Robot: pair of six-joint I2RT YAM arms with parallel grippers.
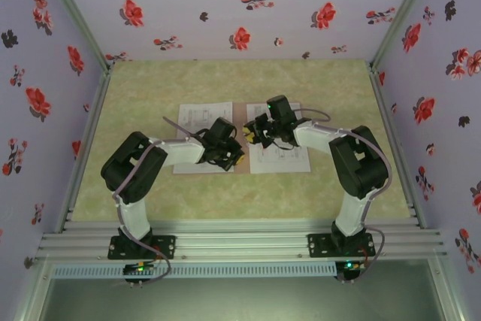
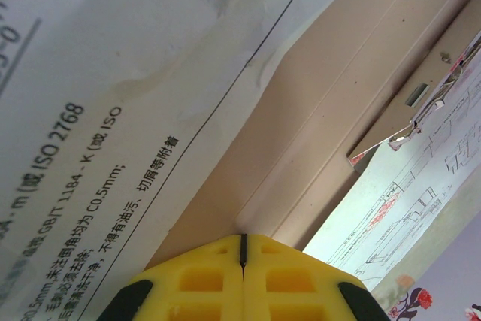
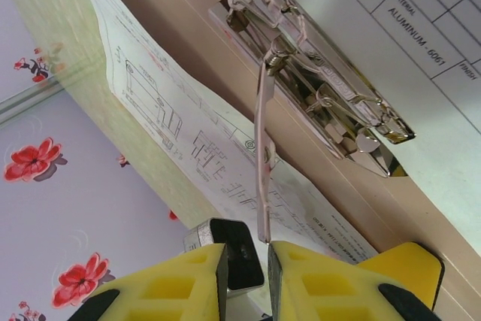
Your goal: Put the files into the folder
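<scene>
The pinkish-brown folder lies open in the middle of the table. One printed file covers its left half and another file its right half. My left gripper is shut and sits low at the folder's spine, next to the left sheet. My right gripper is over the metal clip. The clip's lever stands raised, and its tip runs in between my right gripper's yellow fingers. These are partly open.
Green tabletop surrounds the folder, with floral walls at the back and both sides. An aluminium rail runs along the near edge by the arm bases. The two wrists are close together over the spine.
</scene>
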